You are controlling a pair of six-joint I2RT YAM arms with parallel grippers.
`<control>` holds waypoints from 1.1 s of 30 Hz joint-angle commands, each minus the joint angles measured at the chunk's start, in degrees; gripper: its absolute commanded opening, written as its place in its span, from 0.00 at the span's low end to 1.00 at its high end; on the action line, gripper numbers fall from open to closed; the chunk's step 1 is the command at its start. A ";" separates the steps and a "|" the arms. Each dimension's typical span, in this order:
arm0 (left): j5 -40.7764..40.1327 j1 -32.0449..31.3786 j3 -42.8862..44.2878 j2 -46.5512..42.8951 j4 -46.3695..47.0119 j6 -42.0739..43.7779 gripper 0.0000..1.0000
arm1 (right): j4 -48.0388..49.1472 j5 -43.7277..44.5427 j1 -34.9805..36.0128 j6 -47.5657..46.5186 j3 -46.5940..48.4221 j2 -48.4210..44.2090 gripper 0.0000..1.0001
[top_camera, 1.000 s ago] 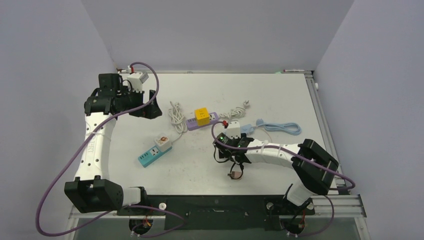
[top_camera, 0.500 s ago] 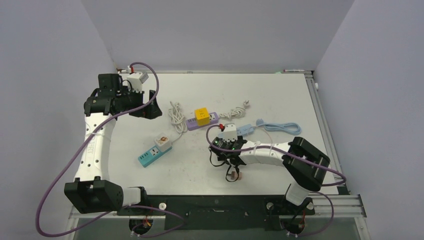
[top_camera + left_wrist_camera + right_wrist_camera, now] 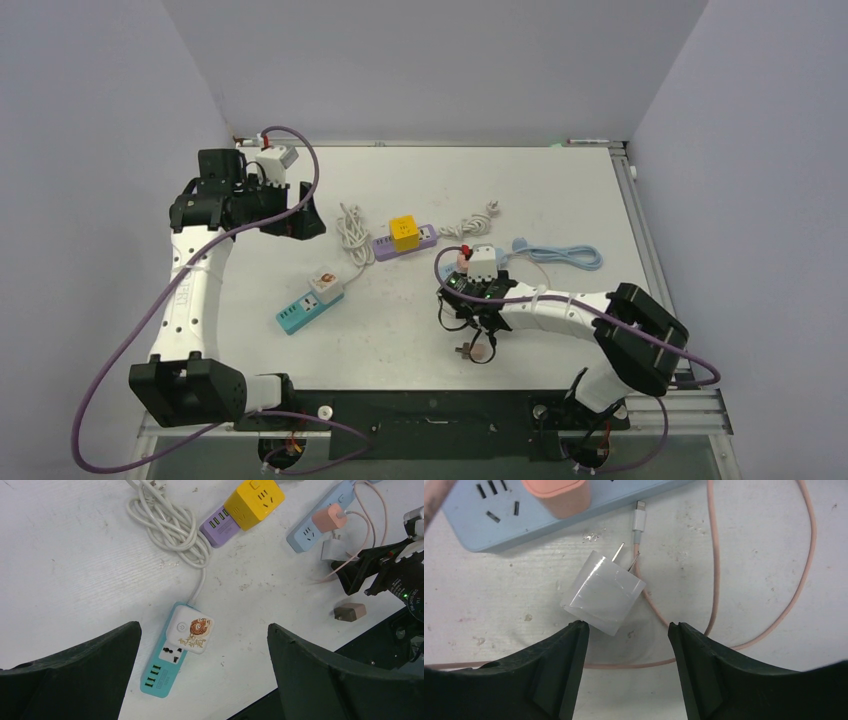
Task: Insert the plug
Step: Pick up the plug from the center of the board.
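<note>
A translucent white plug lies on its side on the table, its two prongs pointing at the light-blue power strip. That strip carries a pink charger. My right gripper is open and empty, just short of the plug, and its left fingertip is close to the plug's corner. In the top view the right gripper sits low near the strip. My left gripper is open and empty, held high above the teal power strip.
A pink cable loops around the plug. A brown adapter lies near the front edge. A purple strip with a yellow cube, a white cord coil and a white tiger adapter on the teal strip lie mid-table.
My right wrist has shifted right and slightly back, towards the light-blue strip. The left arm has not moved.
</note>
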 commanded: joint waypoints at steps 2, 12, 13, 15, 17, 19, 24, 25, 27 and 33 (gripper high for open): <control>1.38 0.36 0.02 -1.60 1.43 0.17 0.96 | -0.72 3.15 -2.46 -2.22 -0.83 -3.53 0.63; 1.45 0.36 -0.50 -1.84 1.53 0.37 0.96 | 1.25 -2.61 -4.01 -4.45 -1.35 -8.22 0.67; 1.49 0.36 -0.50 -1.89 1.55 0.37 0.96 | 2.07 -3.49 -3.78 -4.21 -1.23 -8.07 0.69; 1.56 0.42 -0.43 -1.96 1.56 0.28 0.96 | 3.39 -4.73 -3.54 -3.36 -0.57 -6.95 0.71; 1.49 0.36 -0.29 -2.05 1.51 0.28 0.96 | 3.72 -4.82 -3.52 -2.03 0.09 -4.99 0.71; 1.49 0.37 -0.22 -2.15 1.47 0.28 0.96 | 3.76 -4.13 -3.57 -0.75 0.55 -3.88 0.68; 1.49 0.38 -0.26 -2.25 1.31 0.36 0.96 | 5.82 -2.70 -3.74 1.32 0.67 -2.58 0.60; 1.50 0.36 -0.29 -2.29 1.30 0.37 0.96 | 6.22 -2.53 -3.85 1.51 0.75 -2.19 0.59; 1.49 0.40 -0.33 -2.34 1.38 0.36 0.96 | 6.80 -2.18 -3.98 1.71 1.00 -1.39 0.60; 1.79 0.36 -0.28 -2.56 1.29 0.37 0.96 | 9.22 -2.30 -4.02 1.66 1.44 0.27 0.78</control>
